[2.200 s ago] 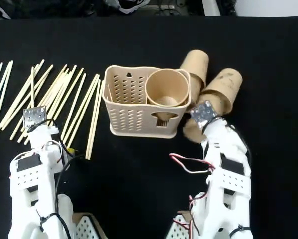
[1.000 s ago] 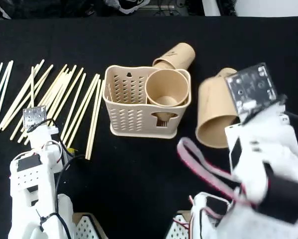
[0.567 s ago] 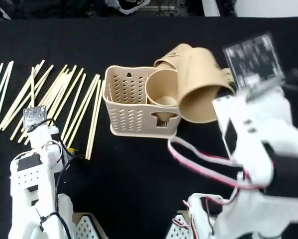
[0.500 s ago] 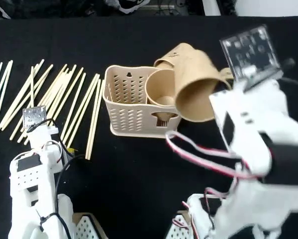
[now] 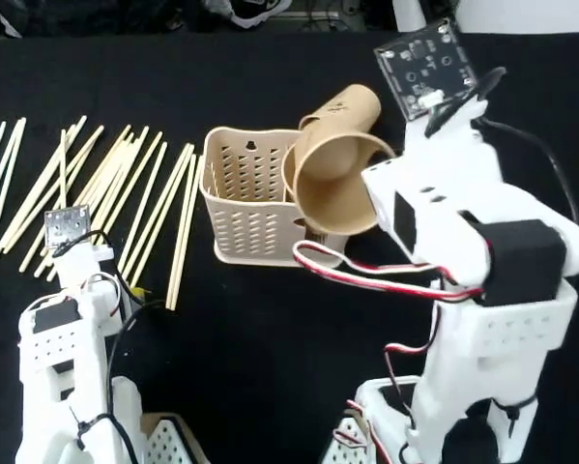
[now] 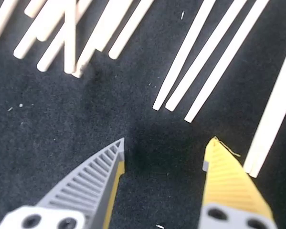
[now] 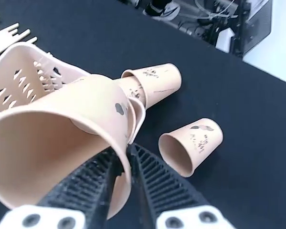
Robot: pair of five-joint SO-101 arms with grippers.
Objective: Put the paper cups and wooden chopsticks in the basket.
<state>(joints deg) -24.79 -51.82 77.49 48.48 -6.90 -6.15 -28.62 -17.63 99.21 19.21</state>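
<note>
Right gripper (image 7: 128,149) pinches the rim of a paper cup (image 5: 332,188), tilted over the basket (image 5: 246,217). Step: placing the cup. Next probably calls for righting it, lowering, then releasing. Left gripper (image 6: 166,140) spread, beside the chopsticks (image 6: 205,62).

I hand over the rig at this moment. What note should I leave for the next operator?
Right hand: shut on the held cup at its rim, tilted, by the basket.
Left hand: open, empty, over the cloth beside the chopsticks.
Done: one standing cup in the basket.
Left: release the held cup; then the near cup and the two far cups, one stuck in the other, all lying; then all chopsticks.
</note>
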